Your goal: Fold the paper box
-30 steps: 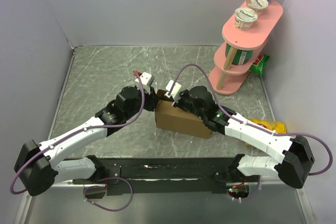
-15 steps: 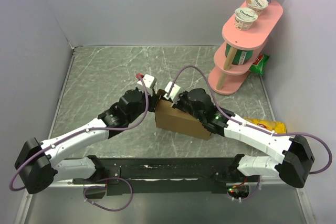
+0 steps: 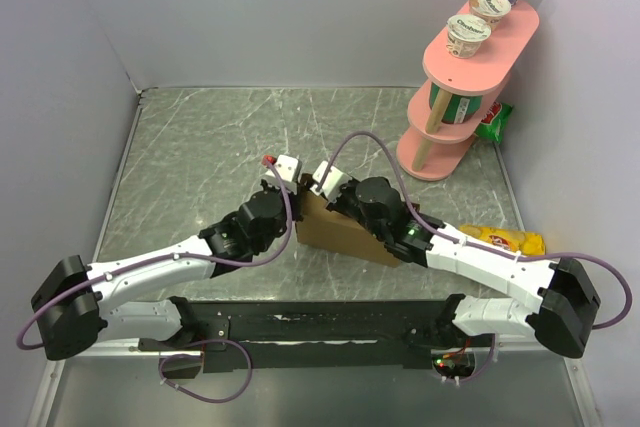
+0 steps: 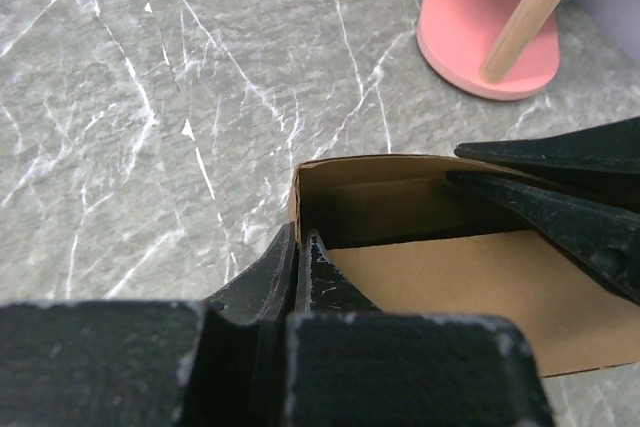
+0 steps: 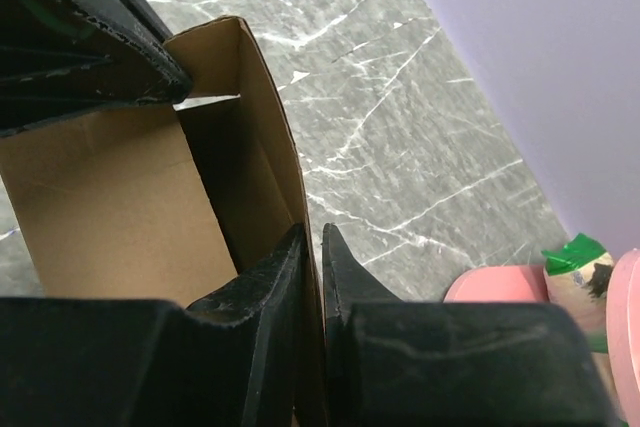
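The paper box [image 3: 345, 230] is brown cardboard standing as an open tray in the middle of the table. My left gripper [image 3: 297, 199] is at its left end, shut on the thin left wall [image 4: 293, 197]; in the left wrist view the left gripper [image 4: 300, 239] has its jaws pressed together over that edge. My right gripper [image 3: 322, 193] is shut on the box's far side wall [image 5: 270, 147]; the right gripper [image 5: 312, 232] has one fingertip inside the box [image 5: 100, 207] and one outside. The box floor [image 4: 450, 277] lies hidden under a cardboard panel between both grippers.
A pink tiered shelf [image 3: 465, 87] stands at the back right with yogurt cups [image 3: 468, 35] on top and a green packet [image 3: 495, 119] behind it. A yellow bag [image 3: 510, 239] lies beside the right arm. Grey walls close the table's sides.
The left gripper has shut on the box's left wall and has turned a little. The right arm has hardly moved, still holding its wall.
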`<state>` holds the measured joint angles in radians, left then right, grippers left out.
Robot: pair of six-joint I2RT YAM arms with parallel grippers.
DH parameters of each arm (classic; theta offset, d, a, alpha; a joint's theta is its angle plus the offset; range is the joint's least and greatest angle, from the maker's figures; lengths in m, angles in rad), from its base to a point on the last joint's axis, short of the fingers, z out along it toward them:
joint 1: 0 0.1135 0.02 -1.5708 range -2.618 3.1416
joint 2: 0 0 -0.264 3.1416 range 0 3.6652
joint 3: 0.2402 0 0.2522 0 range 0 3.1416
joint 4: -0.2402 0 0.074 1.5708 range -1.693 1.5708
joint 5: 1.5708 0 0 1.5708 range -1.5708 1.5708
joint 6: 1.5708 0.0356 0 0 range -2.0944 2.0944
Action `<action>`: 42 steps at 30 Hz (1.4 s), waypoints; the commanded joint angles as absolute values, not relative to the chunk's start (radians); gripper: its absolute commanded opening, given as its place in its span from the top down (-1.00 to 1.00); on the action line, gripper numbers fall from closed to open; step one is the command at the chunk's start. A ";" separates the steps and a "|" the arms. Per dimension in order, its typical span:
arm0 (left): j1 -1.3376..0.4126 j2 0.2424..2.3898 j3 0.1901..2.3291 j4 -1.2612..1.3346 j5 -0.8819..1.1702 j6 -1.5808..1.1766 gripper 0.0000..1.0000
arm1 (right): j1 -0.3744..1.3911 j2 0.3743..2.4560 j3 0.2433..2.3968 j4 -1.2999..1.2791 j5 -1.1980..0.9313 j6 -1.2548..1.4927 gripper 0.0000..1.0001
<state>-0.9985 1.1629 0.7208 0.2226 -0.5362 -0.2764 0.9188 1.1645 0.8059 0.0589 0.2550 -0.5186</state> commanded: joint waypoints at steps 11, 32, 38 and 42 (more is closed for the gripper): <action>-1.055 1.166 0.626 0.115 -0.393 -0.388 0.86 | 1.023 1.175 0.712 0.087 0.382 -0.499 0.68; -0.813 0.879 0.575 0.086 0.055 -0.554 -0.12 | 1.074 1.144 0.598 0.216 0.543 -0.526 0.71; -0.759 0.827 0.564 0.158 0.029 -0.636 -0.22 | 1.133 1.176 0.595 0.204 0.597 -0.538 0.73; -0.704 0.824 0.630 0.175 0.038 -0.669 -0.29 | 1.164 1.204 0.603 0.181 0.617 -0.531 0.74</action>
<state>-0.7521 0.8490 0.5468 0.0750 0.0090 -0.5953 1.1305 1.1435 0.6415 0.3382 0.5964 -0.5930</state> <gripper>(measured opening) 0.639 0.141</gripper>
